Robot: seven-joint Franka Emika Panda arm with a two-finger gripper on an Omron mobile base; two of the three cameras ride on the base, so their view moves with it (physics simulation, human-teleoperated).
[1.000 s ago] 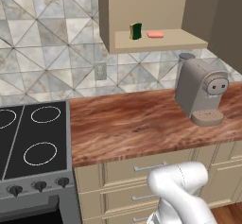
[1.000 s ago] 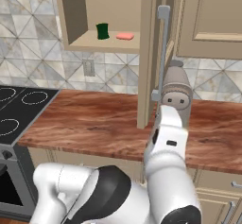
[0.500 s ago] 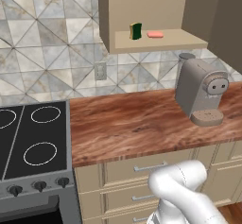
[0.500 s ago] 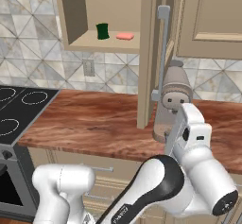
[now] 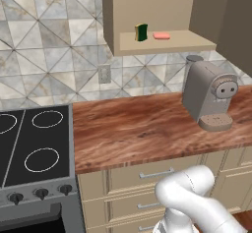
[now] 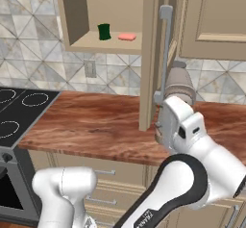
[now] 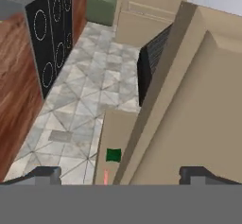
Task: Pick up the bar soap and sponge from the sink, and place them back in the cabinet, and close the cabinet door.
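Both items already sit on the cabinet [image 6: 103,10] shelf, sponge [image 6: 104,31] left of bar soap [image 6: 127,37]. Only the cabinet door [image 6: 150,54] remains, edge-on beside the gripper [image 7: 118,173] (fingers spread, holding nothing), its handle [image 6: 166,49] running vertically just above.

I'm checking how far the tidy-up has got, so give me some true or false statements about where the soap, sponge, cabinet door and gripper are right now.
1. The salmon-pink bar soap lies on the beige wall cabinet's shelf. True.
2. The dark green sponge lies flat on the wooden counter. False: it stands on the shelf beside the soap.
3. The beige panelled cabinet door is shut. False: it stands open, edge-on in the right base view.
4. The gripper holds nothing. True: its fingertips are spread and empty.
5. The grey coffee machine stands on the stove. False: on the counter.
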